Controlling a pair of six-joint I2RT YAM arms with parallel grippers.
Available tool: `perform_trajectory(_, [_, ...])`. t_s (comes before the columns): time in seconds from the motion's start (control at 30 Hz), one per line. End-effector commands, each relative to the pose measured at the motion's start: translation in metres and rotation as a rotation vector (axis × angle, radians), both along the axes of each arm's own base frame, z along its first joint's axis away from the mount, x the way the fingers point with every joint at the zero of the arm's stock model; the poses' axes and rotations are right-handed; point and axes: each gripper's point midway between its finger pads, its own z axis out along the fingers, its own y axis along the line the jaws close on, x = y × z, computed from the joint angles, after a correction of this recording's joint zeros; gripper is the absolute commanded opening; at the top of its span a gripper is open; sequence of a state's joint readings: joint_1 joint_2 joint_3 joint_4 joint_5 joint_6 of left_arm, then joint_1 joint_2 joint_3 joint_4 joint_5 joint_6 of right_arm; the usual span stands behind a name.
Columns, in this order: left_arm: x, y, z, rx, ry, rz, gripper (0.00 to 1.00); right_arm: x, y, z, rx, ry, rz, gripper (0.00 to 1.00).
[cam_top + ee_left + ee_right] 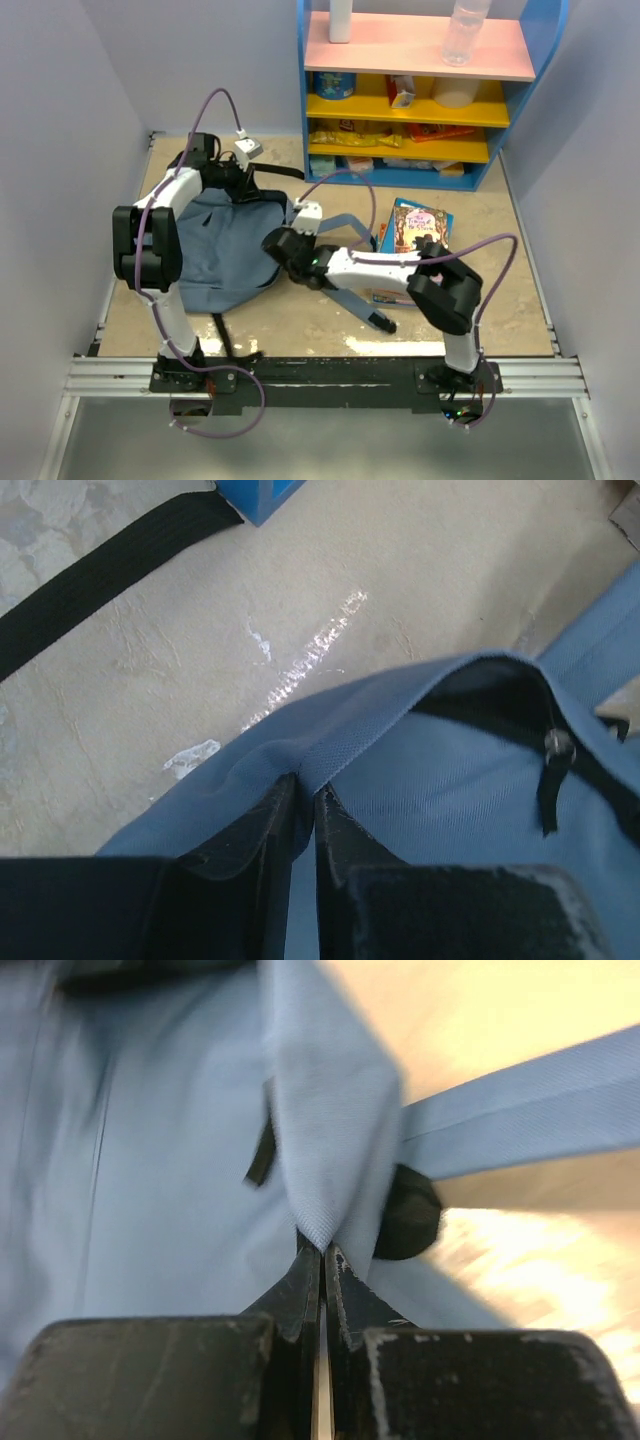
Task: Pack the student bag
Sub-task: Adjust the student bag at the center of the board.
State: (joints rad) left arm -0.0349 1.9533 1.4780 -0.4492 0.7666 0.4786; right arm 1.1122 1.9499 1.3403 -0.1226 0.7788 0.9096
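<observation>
While the bag [225,250] lies centre-left in the top view, left gripper [306,798] clamped on its mouth rim, right gripper [322,1258] pinching its fabric fold, opening looks underway; next, likely spread the mouth for books [415,232].

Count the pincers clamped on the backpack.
2. The left pincer pinches the student bag at its rim beside the open zipper; the right pincer pinches a fabric fold near a shoulder strap.
</observation>
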Motion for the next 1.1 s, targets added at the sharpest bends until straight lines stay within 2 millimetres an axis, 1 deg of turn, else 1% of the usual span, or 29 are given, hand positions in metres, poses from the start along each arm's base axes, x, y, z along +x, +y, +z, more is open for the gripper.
perform_trajectory(0.0, [-0.003,-0.018,0.018,-0.052,-0.004,-0.046,0.18,0.041,-0.067,0.044,-0.044,-0.114,-0.18,0.0])
perform_trajectory(0.07, [-0.006,-0.02,0.017,-0.052,-0.004,-0.061,0.18,0.042,-0.076,0.05,-0.054,-0.118,-0.175,0.0])
perform_trajectory(0.1, [-0.007,-0.022,0.017,-0.051,-0.001,-0.069,0.17,0.04,-0.082,0.045,-0.076,-0.108,-0.171,0.0])
perform_trajectory(0.17, [-0.011,-0.024,0.012,-0.049,0.008,-0.093,0.17,0.034,-0.082,0.041,-0.08,-0.085,-0.138,0.0])
perform_trajectory(0.2, [-0.015,-0.024,0.009,-0.045,0.023,-0.102,0.17,0.028,-0.084,0.03,-0.095,-0.064,-0.119,0.0])
perform_trajectory(0.27, [-0.019,-0.023,0.002,-0.027,0.026,-0.127,0.18,0.016,-0.08,0.017,-0.092,-0.025,-0.065,0.0])
perform_trajectory(0.3, [-0.023,-0.022,-0.003,-0.021,0.046,-0.133,0.2,0.007,-0.08,0.008,-0.1,-0.009,-0.041,0.0])
perform_trajectory(0.4, [-0.028,-0.021,-0.01,-0.006,0.054,-0.152,0.25,-0.01,-0.077,-0.007,-0.11,0.041,0.024,0.0])
perform_trajectory(0.43, [-0.028,-0.021,-0.008,-0.008,0.051,-0.154,0.26,-0.013,-0.077,-0.008,-0.11,0.053,0.03,0.07])
perform_trajectory(0.47, [-0.029,-0.023,-0.006,-0.02,0.052,-0.16,0.27,-0.013,-0.078,-0.007,-0.108,0.059,0.03,0.14])
perform_trajectory(0.5, [-0.028,-0.026,-0.003,-0.024,0.039,-0.163,0.29,-0.012,-0.083,-0.003,-0.122,0.055,0.014,0.23])
perform_trajectory(0.53, [-0.028,-0.028,-0.001,-0.03,0.038,-0.16,0.3,-0.01,-0.085,0.006,-0.119,0.044,0.012,0.43])
perform_trajectory(0.57, [-0.029,-0.031,0.001,-0.031,0.031,-0.161,0.31,-0.008,-0.085,0.014,-0.107,0.033,0.005,0.52])
perform_trajectory(0.63, [-0.025,-0.035,0.006,-0.035,0.003,-0.155,0.33,0.001,-0.089,0.037,-0.085,0.006,-0.019,0.64])
perform_trajectory(0.67, [-0.026,-0.038,0.008,-0.032,-0.004,-0.159,0.34,0.004,-0.09,0.046,-0.073,-0.004,-0.027,0.65])
perform_trajectory(0.7, [-0.024,-0.04,0.009,-0.032,-0.019,-0.159,0.34,0.008,-0.088,0.061,-0.054,-0.016,-0.034,0.65])
perform_trajectory(0.73, [-0.024,-0.04,0.009,-0.029,-0.021,-0.155,0.35,0.009,-0.085,0.071,-0.031,-0.027,-0.03,0.63])
perform_trajectory(0.8, [-0.024,-0.043,0.01,-0.027,-0.036,-0.157,0.36,0.01,-0.074,0.095,0.046,-0.051,-0.006,0.61])
perform_trajectory(0.83, [-0.024,-0.043,0.01,-0.028,-0.036,-0.156,0.37,0.009,-0.067,0.101,0.073,-0.052,0.015,0.61])
perform_trajectory(0.87, [-0.025,-0.045,0.009,-0.03,-0.035,-0.16,0.37,0.005,-0.057,0.1,0.095,-0.03,0.053,0.61])
perform_trajectory(0.9, [-0.024,-0.045,0.009,-0.029,-0.034,-0.158,0.37,0.001,-0.046,0.107,0.122,-0.029,0.071,0.6])
perform_trajectory(0.93, [-0.025,-0.046,0.008,-0.031,-0.031,-0.161,0.37,-0.002,-0.04,0.107,0.129,-0.023,0.086,0.6])
perform_trajectory(0.97, [-0.027,-0.047,0.007,-0.032,-0.029,-0.166,0.37,-0.007,-0.03,0.099,0.131,0.003,0.116,0.6])
perform_trajectory(1.0, [-0.027,-0.047,0.005,-0.032,-0.024,-0.165,0.37,-0.012,-0.021,0.099,0.151,0.014,0.133,0.59])
perform_trajectory(1.03, [-0.028,-0.047,0.004,-0.032,-0.027,-0.162,0.37,-0.02,-0.009,0.089,0.158,0.041,0.165,0.58])
perform_trajectory(1.07, [-0.028,-0.047,0.004,-0.031,-0.028,-0.162,0.37,-0.023,-0.005,0.084,0.158,0.054,0.171,0.58])
